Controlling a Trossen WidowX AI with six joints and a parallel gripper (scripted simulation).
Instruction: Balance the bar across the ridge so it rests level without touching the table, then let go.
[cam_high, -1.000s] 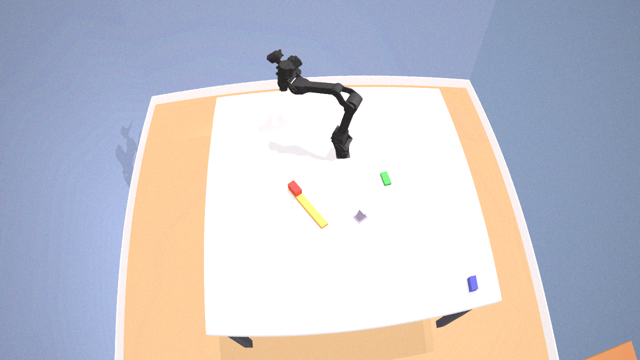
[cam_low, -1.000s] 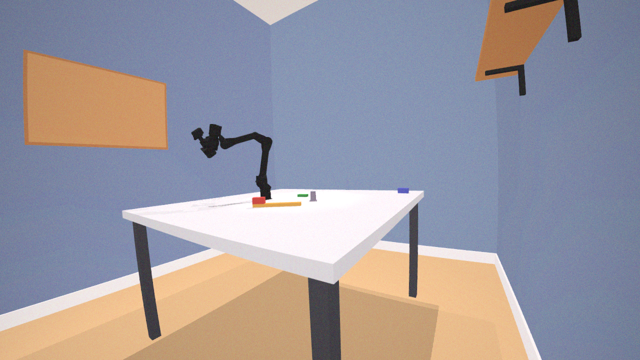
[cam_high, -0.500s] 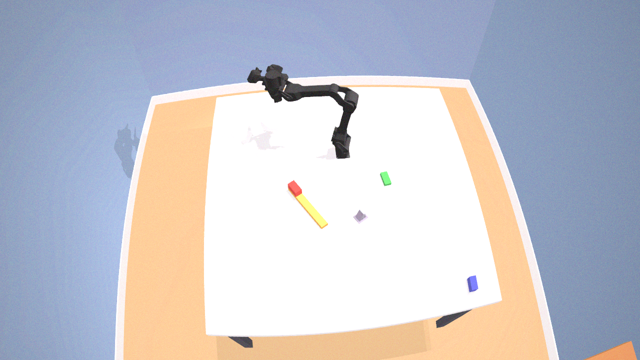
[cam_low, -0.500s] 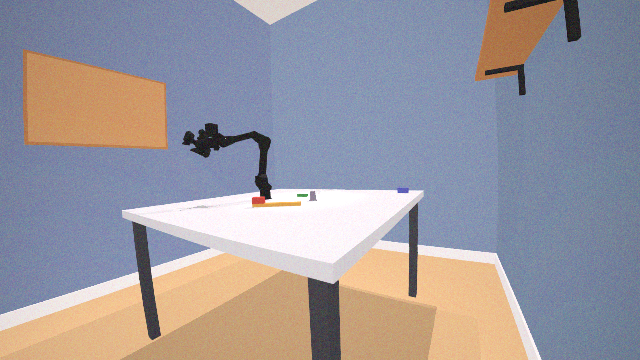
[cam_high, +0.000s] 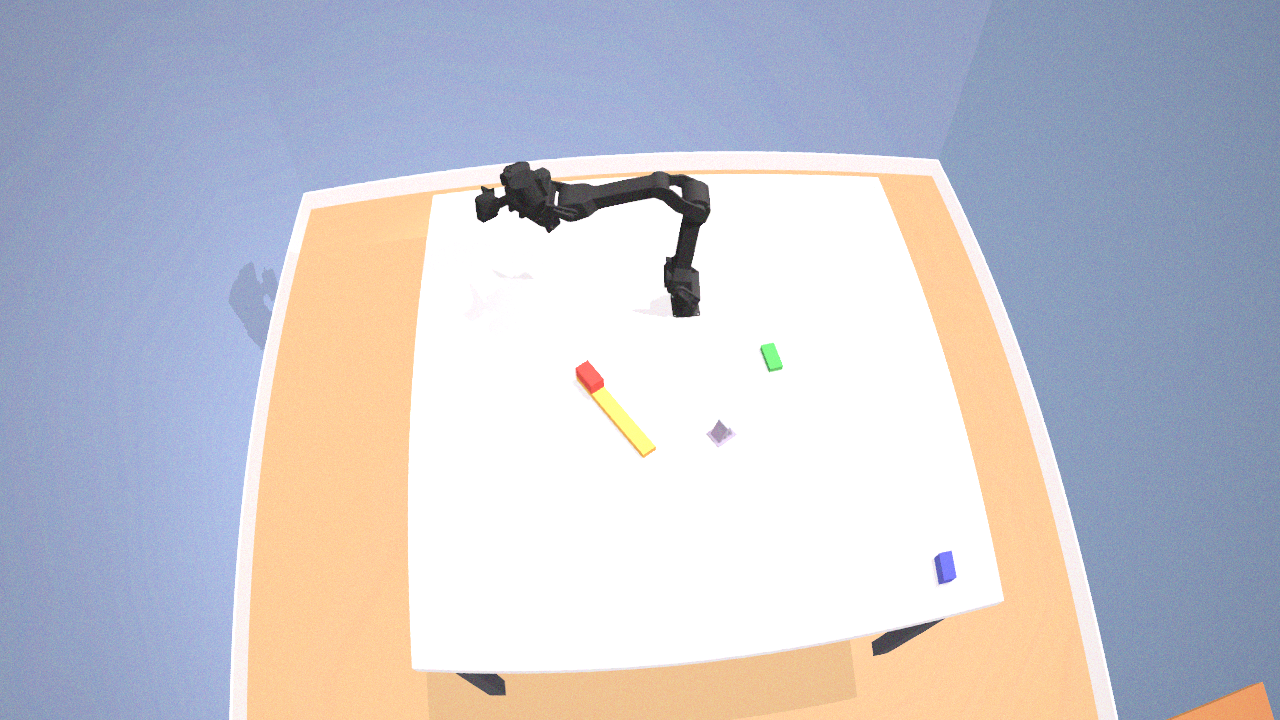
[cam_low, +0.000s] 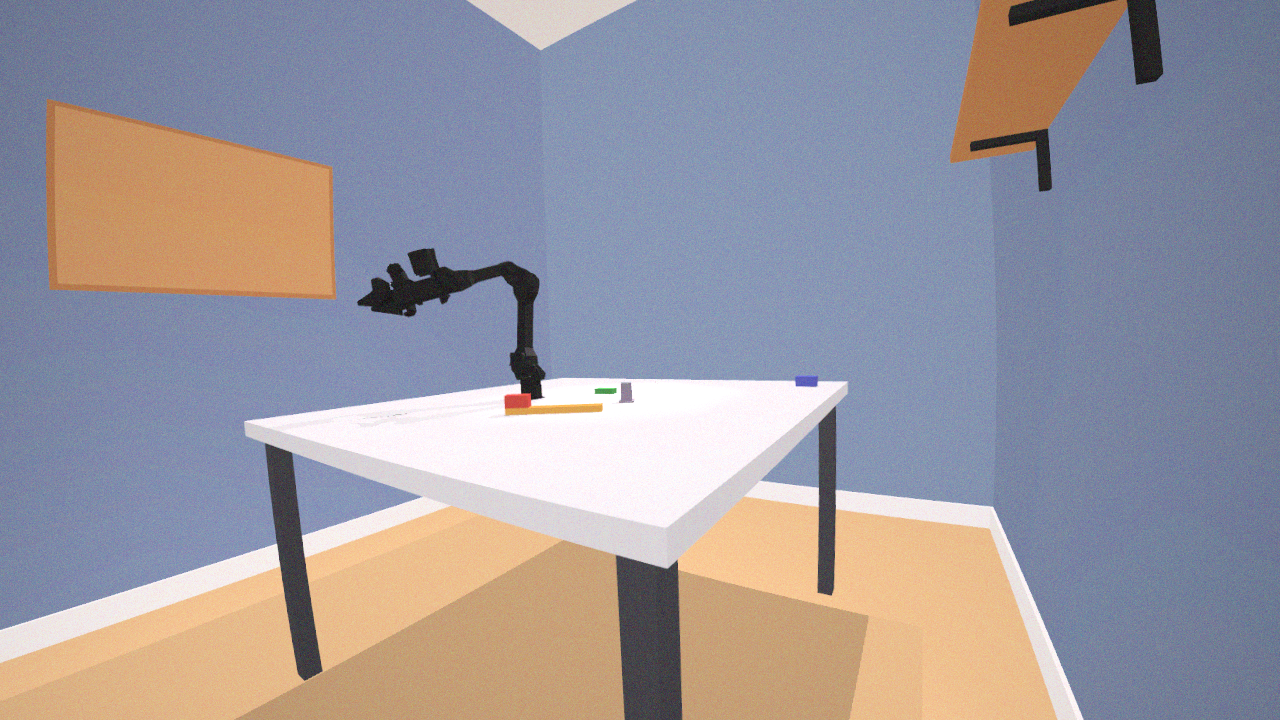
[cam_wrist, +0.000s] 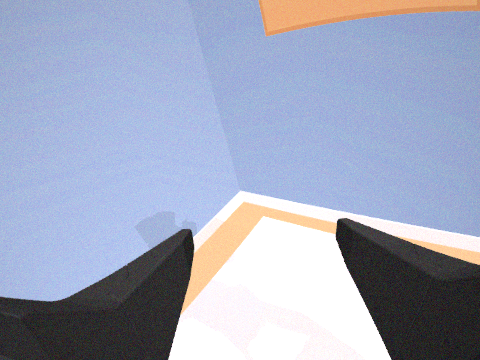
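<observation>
The yellow bar (cam_high: 623, 420) (cam_low: 565, 408) lies flat on the white table. A red block (cam_high: 589, 376) (cam_low: 517, 401) sits on its far-left end. The small grey-purple ridge (cam_high: 719, 432) (cam_low: 626, 392) stands on the table to the right of the bar, apart from it. My gripper (cam_wrist: 265, 234) is open, with nothing between its fingers. It hangs high above the back left of the table, well away from the bar and the ridge. The wrist view shows neither of them.
A green block (cam_high: 771, 357) (cam_low: 605, 390) lies behind the ridge, to its right. A blue block (cam_high: 946, 567) (cam_low: 806, 381) lies near the table's front right corner. The arm's base stands behind the bar and ridge. An orange wall panel (cam_low: 192, 205) hangs beyond the table.
</observation>
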